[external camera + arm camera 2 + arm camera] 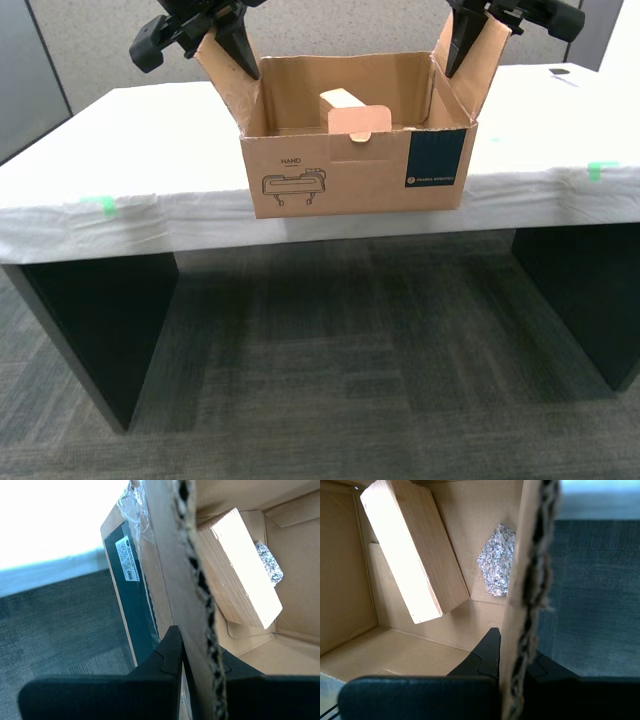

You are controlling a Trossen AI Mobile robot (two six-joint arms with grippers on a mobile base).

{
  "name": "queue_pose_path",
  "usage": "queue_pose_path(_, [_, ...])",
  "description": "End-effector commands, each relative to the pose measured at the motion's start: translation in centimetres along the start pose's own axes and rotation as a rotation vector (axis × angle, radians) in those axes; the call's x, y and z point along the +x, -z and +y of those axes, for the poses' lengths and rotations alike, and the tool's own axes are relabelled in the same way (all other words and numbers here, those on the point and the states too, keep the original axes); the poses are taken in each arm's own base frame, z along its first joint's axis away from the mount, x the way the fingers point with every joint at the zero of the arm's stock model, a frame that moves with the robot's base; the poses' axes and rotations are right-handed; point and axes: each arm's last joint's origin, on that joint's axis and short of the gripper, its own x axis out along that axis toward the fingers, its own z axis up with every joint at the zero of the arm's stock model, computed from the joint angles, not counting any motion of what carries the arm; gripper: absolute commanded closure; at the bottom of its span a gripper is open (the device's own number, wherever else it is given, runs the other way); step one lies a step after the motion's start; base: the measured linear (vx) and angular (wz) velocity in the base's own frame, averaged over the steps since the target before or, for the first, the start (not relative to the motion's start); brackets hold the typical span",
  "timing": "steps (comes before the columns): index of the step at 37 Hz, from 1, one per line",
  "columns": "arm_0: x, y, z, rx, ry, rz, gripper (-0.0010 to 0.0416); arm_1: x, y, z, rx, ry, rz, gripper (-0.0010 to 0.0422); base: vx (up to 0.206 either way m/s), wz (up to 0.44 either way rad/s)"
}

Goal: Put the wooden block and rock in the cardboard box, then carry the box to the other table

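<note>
- The cardboard box (355, 160) is held in the air in front of the near edge of the other table (140, 140), its label facing the camera.
- Inside lie the wooden block (412, 550), long axis tilted, apparently leaning on a wall, and the rock (497, 560) beside it.
- My first gripper (512, 652) pinches one side flap; my second gripper (197, 652) pinches the other.

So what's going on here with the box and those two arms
Both arms are holding the cardboard box by its side flaps. My first claw is shut on one flap and my second claw is shut on the other. The wooden block and the rock are already inside the box. In the exterior view the box is held in the air in front of the front edge of the table with the whitish film cover.
</note>
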Motion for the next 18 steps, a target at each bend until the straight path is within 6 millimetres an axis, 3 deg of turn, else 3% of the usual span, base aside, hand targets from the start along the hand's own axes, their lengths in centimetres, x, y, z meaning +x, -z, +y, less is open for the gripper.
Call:
queue_pose_path(1, [-0.03,-0.05,0.21,-0.018,-0.028,-0.002,0.0406,-0.01,0.14,-0.2,0.003,0.028,0.021,0.0413,0.145,-0.007])
queue_pose_path(18, [-0.03,-0.05,0.21,-0.019,-0.028,-0.003,0.0406,-0.01,0.39,-0.13,-0.012,0.019,0.046,0.0413,0.145,0.004])
